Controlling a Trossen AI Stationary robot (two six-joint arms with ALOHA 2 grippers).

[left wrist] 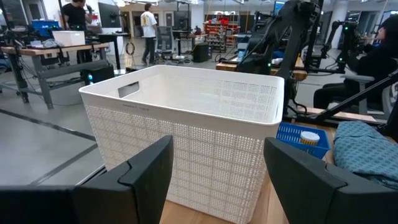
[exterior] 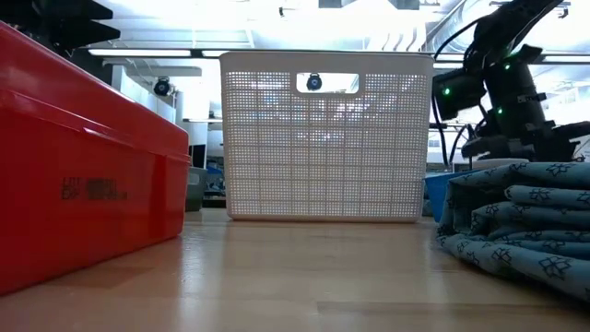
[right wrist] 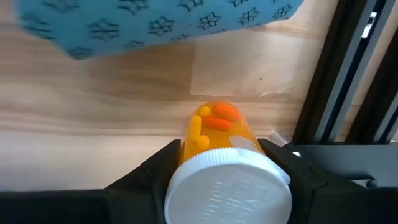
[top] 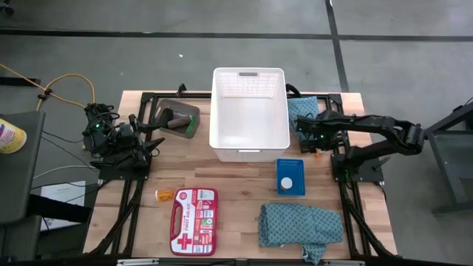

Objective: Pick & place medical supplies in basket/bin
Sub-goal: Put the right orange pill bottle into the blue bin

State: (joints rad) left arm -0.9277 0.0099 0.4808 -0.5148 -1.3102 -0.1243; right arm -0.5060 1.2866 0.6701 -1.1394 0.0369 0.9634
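Grip on the orange bottle (right wrist: 217, 134) is judged established: the right gripper (right wrist: 221, 180) is seen with both dark fingers pressed against the white ribbed cap, at the right side of the white basket (top: 249, 140), just beside the teal cloth (top: 303, 109) lying at the far right. The bottle is held by its cap end, presumably so that it can be lifted over the basket wall. It is a translucent amber cylinder with orange and yellow capsules inside, held upright over pale wood planks.

The left gripper (left wrist: 217, 180) is parked at the left side of the table, with its fingers spread and nothing between them, facing the basket.

The basket is rigid white plastic with finely latticed walls and a handle slot; its interior appears unfilled. The small dark bin (top: 177, 118) sits to its left, with dark rolls and a green piece inside. A 2nd teal cloth (top: 299, 225), soft and folded, lies at the near right. A flat blue tray (top: 290, 177) carries 1 white round cap. A red first-aid case (top: 194, 210) lies at the near left.
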